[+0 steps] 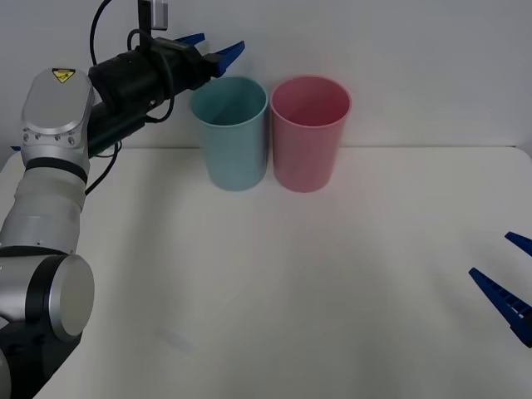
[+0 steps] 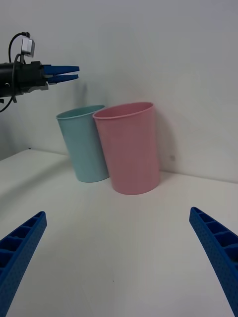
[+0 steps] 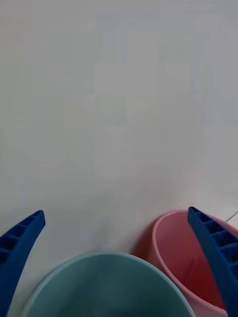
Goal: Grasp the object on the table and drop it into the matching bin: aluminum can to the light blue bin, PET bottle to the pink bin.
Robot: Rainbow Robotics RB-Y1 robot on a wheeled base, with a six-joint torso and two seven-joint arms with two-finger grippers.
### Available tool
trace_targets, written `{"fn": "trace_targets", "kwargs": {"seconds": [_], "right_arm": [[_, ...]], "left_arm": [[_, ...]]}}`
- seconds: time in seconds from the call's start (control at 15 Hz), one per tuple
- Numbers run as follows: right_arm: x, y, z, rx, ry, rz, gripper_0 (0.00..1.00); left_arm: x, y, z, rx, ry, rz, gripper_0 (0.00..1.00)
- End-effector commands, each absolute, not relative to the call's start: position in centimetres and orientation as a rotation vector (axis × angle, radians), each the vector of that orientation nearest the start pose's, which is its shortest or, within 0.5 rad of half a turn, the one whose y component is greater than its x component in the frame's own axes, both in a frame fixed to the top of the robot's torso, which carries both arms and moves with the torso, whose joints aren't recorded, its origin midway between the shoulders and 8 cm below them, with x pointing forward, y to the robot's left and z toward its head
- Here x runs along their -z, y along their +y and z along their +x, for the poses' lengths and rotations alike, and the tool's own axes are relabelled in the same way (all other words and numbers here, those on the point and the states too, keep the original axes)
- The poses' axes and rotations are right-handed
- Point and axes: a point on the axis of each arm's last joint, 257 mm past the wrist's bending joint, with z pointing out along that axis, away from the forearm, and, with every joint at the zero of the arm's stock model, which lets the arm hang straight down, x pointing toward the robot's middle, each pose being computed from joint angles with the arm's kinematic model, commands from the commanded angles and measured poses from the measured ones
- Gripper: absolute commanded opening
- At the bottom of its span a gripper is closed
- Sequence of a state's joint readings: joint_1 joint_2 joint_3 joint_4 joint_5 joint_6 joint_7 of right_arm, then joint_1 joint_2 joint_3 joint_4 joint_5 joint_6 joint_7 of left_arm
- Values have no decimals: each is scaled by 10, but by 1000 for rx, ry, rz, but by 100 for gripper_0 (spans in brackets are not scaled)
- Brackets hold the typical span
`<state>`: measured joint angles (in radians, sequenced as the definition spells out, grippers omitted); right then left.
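A plain white wall [image 1: 399, 50] stands behind, evenly lit.

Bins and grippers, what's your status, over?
Left gripper open above blue bin. Right gripper open, high over table. Pink bin beside blue.

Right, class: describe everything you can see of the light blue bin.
The light blue bin is a tall, round cup shape that looks like smooth plastic, slightly wider at its open rim. It stands upright on the white table near the back wall, close beside the pink bin on the robot's left of it; whether they touch is unclear. The left gripper, jaws open, hovers just above its rim without touching it.
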<state>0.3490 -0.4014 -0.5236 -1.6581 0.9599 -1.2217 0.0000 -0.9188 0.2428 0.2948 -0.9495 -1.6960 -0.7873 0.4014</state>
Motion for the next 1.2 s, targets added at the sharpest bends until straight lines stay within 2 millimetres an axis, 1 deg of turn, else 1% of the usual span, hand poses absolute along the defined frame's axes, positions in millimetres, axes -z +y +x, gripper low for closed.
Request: {"fn": "trace_targets", "kwargs": {"seconds": [0.07, 0.2, 0.27, 0.4, 0.6, 0.8, 0.93, 1.2], "right_arm": [[169, -330, 342, -567, 1441, -465, 100], [169, -330, 342, -567, 1441, -465, 100], [169, -330, 342, -567, 1441, -465, 100], [169, -330, 342, -567, 1441, -465, 100], [169, -330, 342, -567, 1441, -465, 100], [169, -330, 342, -567, 1441, -465, 100], [169, -330, 342, -567, 1441, -465, 100], [169, -330, 342, -567, 1441, -465, 100]], "left_arm": [[-5, 112, 684, 632, 1432, 451, 100], [-2, 119, 681, 642, 1424, 445, 100], [-1, 125, 677, 642, 1415, 444, 100], [-3, 139, 665, 634, 1385, 442, 100], [8, 155, 647, 633, 1366, 432, 100], [16, 179, 622, 632, 1346, 437, 100], [23, 201, 602, 619, 1337, 443, 100], [38, 236, 562, 580, 1325, 447, 100]]}}
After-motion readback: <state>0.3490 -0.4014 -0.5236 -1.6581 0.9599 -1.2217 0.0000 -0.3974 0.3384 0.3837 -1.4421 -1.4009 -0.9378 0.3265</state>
